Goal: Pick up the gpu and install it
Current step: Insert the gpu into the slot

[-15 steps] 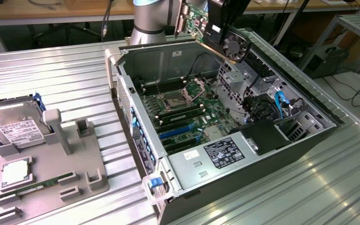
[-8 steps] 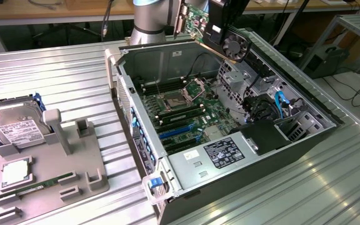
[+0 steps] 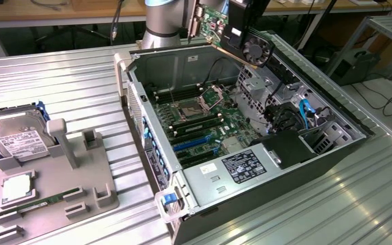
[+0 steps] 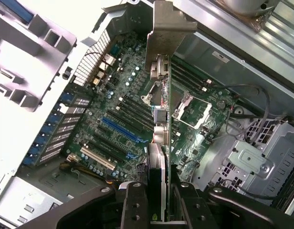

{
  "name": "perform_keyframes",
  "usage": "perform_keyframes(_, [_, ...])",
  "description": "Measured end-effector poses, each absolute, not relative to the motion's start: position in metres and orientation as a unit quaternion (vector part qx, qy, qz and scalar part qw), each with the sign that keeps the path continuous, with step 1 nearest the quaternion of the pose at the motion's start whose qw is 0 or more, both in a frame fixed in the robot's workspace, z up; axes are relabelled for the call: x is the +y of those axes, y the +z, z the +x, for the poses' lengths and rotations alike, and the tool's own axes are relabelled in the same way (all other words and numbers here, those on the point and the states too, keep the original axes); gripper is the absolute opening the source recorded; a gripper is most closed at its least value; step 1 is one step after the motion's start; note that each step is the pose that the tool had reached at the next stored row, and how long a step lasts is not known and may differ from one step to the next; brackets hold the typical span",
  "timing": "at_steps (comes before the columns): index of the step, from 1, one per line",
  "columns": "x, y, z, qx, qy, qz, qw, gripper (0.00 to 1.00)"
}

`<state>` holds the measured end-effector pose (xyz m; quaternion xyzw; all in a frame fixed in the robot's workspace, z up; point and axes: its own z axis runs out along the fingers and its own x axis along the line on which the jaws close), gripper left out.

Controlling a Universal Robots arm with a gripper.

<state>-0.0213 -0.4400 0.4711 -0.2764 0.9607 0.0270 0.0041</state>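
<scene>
Gpu [image 3: 231, 31]: airborne above the far end of the open PC case [image 3: 332, 153], well clear of the motherboard [image 3: 196, 120]. Not seated in any slot. The card hangs tilted, w/ the silver bracket [image 3: 194, 20] toward the exterior view's left and the black fan [image 3: 258, 48] at the low corner toward the exterior view's right. The upper part of the card is cut off by the frame edge.

Pincer [image 4: 158, 202]: clamped on the gpu. The wrist view shows the card edge-on btwn two dark fingers [image 4: 135, 205], one per side. The exact contact line is hard to make out, as the card body covers it. The arm [image 3: 162, 20] is cut off at the top of the exterior view.

Along the card in the wrist view, the bracket sits at the far end, over the far side of the case. Below the card lie a blue slot [image 4: 119, 130] and the CPU socket [image 4: 192, 109], one on either side of it. The card hides a strip of the board directly under it.

Desk [image 3: 67, 76]: ribbed metal. A grey parts tray [image 3: 87, 184] sits at the exterior view's left of the case. It holds:
- hard drive [image 3: 12, 133], leaning in a slot, label outward
- memory stick [image 3: 46, 200], standing on its long edge in low slots
- small silver square part [image 3: 17, 188], type not readable
</scene>
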Motion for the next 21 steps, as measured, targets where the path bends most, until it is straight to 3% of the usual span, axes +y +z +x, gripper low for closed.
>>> perform_keyframes(21, [-0.44,0.4711,-0.0212,0.941,0.027,-0.337,0.002,0.27])
